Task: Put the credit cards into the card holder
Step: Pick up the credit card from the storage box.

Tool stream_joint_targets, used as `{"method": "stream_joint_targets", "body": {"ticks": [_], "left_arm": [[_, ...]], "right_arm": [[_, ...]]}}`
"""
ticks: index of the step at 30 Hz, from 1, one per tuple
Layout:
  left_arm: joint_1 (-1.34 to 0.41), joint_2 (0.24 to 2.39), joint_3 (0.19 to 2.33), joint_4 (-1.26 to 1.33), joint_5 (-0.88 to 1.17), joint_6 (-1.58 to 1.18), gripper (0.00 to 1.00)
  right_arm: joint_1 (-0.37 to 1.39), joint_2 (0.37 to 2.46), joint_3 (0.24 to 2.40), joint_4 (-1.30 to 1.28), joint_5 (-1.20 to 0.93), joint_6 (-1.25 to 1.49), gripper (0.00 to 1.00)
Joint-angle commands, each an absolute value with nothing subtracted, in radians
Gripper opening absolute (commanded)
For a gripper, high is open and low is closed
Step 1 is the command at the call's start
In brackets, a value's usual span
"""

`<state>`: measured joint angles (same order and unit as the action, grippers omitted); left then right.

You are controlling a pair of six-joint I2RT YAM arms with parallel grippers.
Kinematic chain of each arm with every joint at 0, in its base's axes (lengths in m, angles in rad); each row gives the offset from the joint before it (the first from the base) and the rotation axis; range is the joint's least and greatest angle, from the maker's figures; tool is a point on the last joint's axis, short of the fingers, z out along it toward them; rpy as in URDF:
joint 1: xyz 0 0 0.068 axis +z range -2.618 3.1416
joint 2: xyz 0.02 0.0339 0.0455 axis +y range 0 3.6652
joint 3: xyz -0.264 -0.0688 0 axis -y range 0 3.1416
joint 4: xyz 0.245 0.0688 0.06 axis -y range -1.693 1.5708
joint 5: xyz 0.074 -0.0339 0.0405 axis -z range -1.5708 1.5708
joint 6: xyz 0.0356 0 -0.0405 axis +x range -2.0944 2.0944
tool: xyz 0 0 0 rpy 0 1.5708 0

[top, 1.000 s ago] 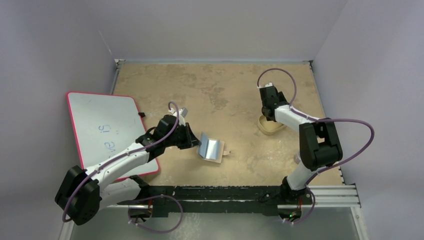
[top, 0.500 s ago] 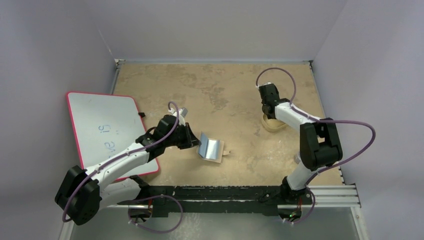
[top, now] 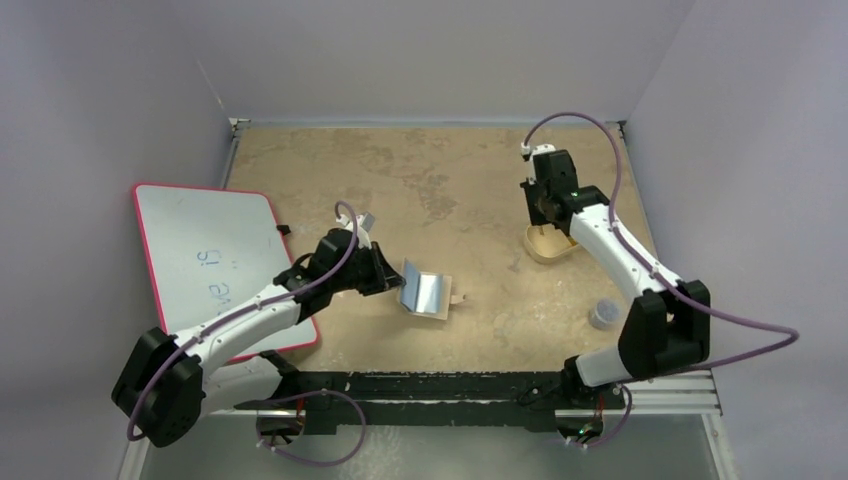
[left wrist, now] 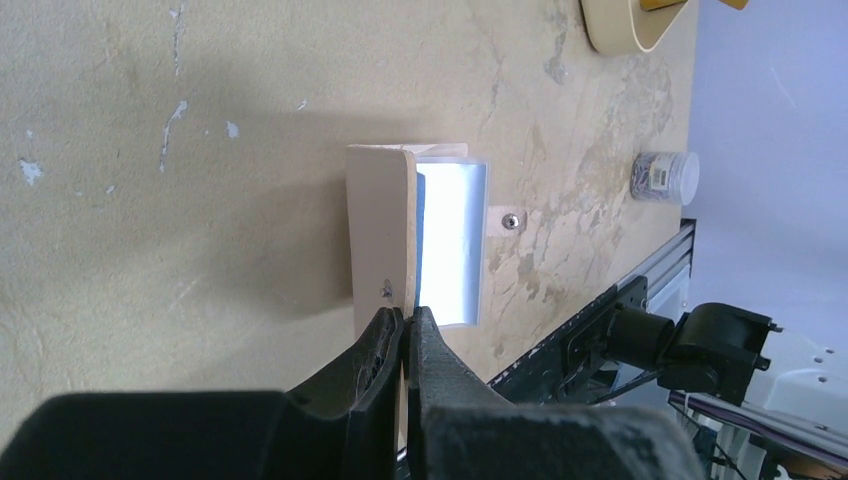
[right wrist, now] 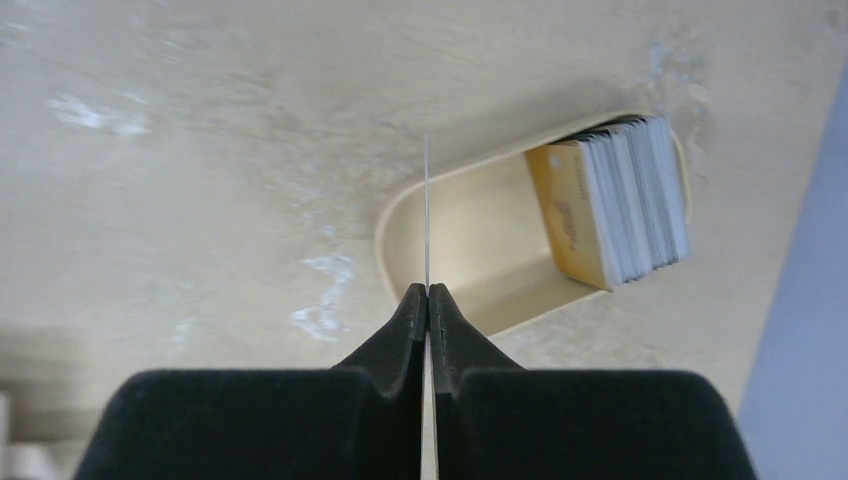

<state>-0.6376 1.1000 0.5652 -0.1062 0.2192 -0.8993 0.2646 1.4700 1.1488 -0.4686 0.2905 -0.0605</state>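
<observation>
The right gripper (right wrist: pixel 427 290) has come up off the tray (right wrist: pixel 395 225), pinching 1 thin card (right wrist: pixel 427 200). Its elbow has swung out, showing a jar (top: pixel 602 314).

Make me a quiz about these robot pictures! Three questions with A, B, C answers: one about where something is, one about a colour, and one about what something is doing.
1. Where is the stack of cards?
A. at one end of the tray
B. under the table
C. on a chair

2. What colour is the edge of the whiteboard?
A. green
B. red
C. blue

3. What is the right end effector doing?
A. gaping wide open
B. holding a cup
C. pinching one thin card

Answers:
1 A: the right wrist view shows the stack standing at one end of the tray.
2 B: the top view shows a red rim around the white board.
3 C: its fingers are shut on a card seen edge-on above the tray, and the left end effector is shut on the card holder.
</observation>
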Motion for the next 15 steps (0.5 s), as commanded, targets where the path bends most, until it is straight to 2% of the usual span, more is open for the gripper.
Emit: {"method": "stream_joint_targets", "body": {"ticks": [1,5,15], "left_arm": [[-0.641,1.119,0.56,0.034,0.219,-0.964,0.0],[-0.641,1.15,0.558,0.079,0.213,-0.988,0.0],[-0.64,1.23,0.499,0.226,0.168,-1.06,0.0]], "right_arm": [[0.279,1.347,1.194,-0.431,0.071,0.158,0.0],[0.29,1.247,1.109,-0.29,-0.136,0.331,0.0],[0.452,1.134,0.815,0.072,-0.287,0.678,0.0]]}}
